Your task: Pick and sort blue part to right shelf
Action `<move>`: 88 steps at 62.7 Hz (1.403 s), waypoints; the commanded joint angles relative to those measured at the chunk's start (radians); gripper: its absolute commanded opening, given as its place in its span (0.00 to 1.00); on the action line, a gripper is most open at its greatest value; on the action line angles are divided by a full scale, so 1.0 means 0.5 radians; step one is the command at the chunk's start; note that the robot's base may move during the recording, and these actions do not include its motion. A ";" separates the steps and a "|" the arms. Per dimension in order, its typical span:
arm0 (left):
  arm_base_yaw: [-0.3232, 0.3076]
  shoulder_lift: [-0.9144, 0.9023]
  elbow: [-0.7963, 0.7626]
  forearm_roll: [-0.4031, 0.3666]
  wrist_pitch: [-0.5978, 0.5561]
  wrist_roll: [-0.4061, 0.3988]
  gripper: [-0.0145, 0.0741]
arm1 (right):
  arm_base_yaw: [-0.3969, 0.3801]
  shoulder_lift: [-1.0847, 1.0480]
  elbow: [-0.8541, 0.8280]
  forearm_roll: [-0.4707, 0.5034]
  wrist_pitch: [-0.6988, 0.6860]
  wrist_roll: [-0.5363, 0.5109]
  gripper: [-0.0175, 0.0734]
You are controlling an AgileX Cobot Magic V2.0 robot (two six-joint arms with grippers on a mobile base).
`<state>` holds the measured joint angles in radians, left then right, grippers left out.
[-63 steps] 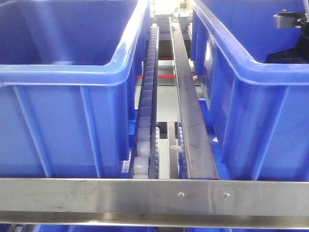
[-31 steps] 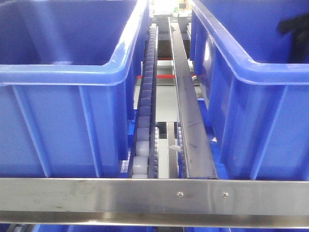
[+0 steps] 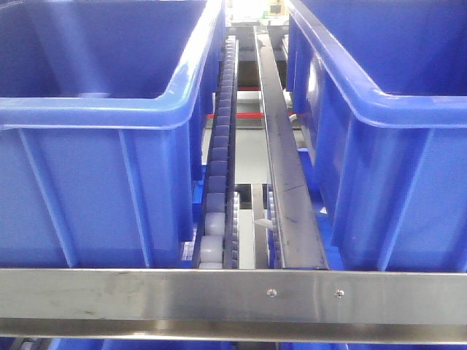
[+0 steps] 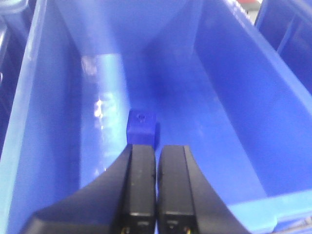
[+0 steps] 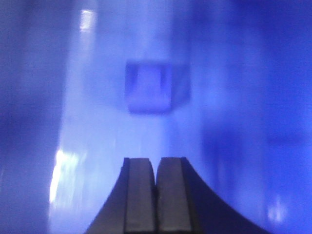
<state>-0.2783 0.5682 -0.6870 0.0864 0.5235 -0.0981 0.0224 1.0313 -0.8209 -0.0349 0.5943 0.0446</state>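
Evidently both arms hang empty: the left gripper (image 4: 156, 152) and right gripper (image 5: 156, 163) each have jaws pressed together on nothing. One blue part (image 4: 142, 125) lies on a bin (image 4: 229, 146) floor just beyond the left fingertips, apparently awaiting pickup.

Colours observed
Bins (image 3: 95, 182) plain blue; blue part (image 4: 142, 127) darker solid blue; right shelf (image 3: 219, 295) bare silver steel.

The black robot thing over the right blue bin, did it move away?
Yes. It was poking over the right bin near the picture's right edge before; now the front view shows no arm there, so it went out to the right or down inside.
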 commanded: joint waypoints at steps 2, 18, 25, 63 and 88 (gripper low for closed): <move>-0.016 0.000 -0.053 -0.001 -0.208 -0.008 0.30 | -0.007 -0.304 0.147 -0.024 -0.247 -0.017 0.23; -0.016 0.000 -0.053 -0.001 -0.242 -0.008 0.30 | -0.007 -0.955 0.456 -0.027 -0.276 -0.017 0.23; -0.016 0.000 -0.053 -0.001 -0.242 -0.008 0.30 | -0.007 -1.208 0.514 -0.027 -0.261 -0.017 0.23; -0.016 0.000 -0.053 -0.001 -0.233 -0.008 0.30 | -0.007 -1.800 0.526 -0.028 -0.297 -0.017 0.23; -0.016 0.000 -0.042 -0.001 -0.242 -0.008 0.30 | -0.007 -1.800 0.526 -0.028 -0.297 -0.017 0.23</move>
<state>-0.2783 0.5682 -0.6870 0.0864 0.4888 -0.0981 0.0224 0.1182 -0.5340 -0.0374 0.5371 0.0423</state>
